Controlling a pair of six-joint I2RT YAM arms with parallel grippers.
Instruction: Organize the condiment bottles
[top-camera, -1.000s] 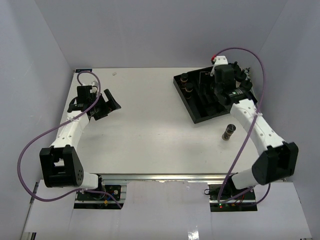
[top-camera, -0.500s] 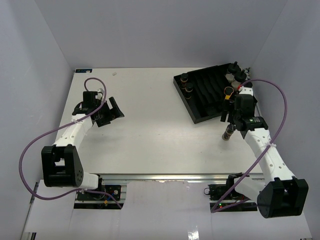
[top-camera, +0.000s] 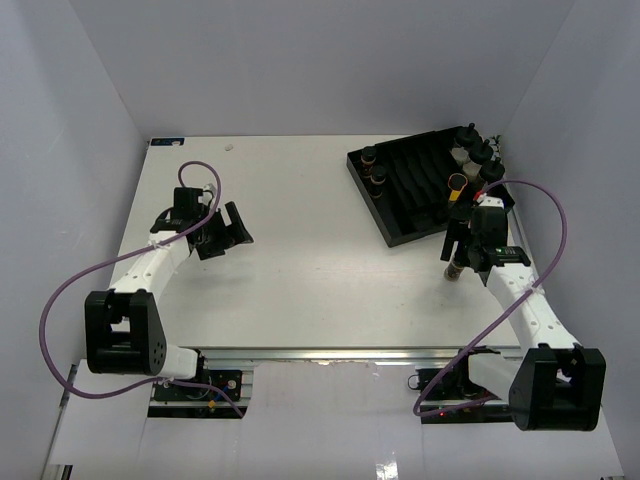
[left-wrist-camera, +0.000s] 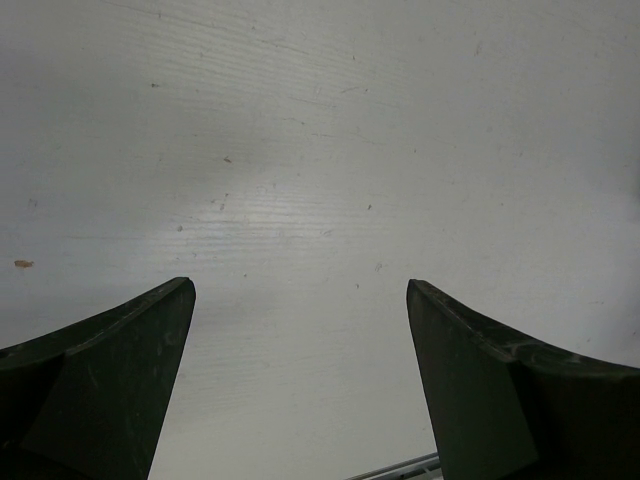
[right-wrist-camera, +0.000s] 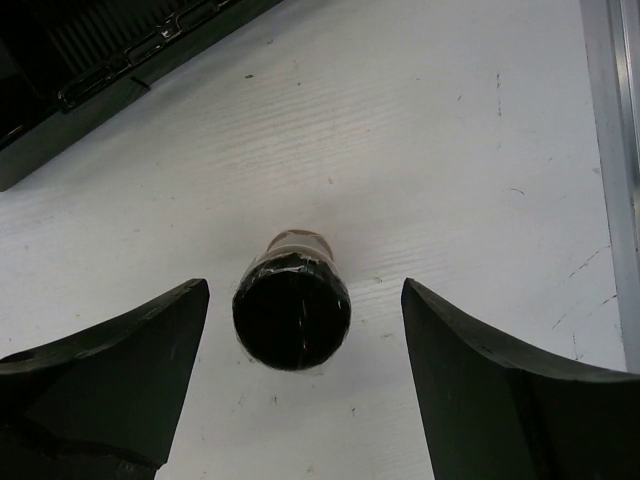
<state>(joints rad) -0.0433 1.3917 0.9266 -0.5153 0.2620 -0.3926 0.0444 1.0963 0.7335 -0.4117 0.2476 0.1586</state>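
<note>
Right hand (right-wrist-camera: 302, 287): partly open, nothing held. Its two fingers stand either side of one brown bottle (right-wrist-camera: 291, 312) with a clear gap on both sides, touching neither. That bottle sits on the white surface (right-wrist-camera: 450, 120), black cap facing the wrist camera, lower centre of that view. In the overhead view it is at centre right, just below the lower corner of the tray.

Left hand (left-wrist-camera: 300, 290): fully open, empty, over bare surface at centre left of the overhead view.

Black slotted tray (top-camera: 365, 195): upper right of the overhead view, set at an angle.

- Two dark bottles (top-camera: 375, 168): upright at the tray's upper left end, one below the other.
- Yellow bottle (top-camera: 456, 185): at the tray's right side, just above the right hand.
- Pale bottles (top-camera: 470, 150): a small cluster with black caps at the tray's upper right corner; whether they sit in slots cannot be told.
</note>
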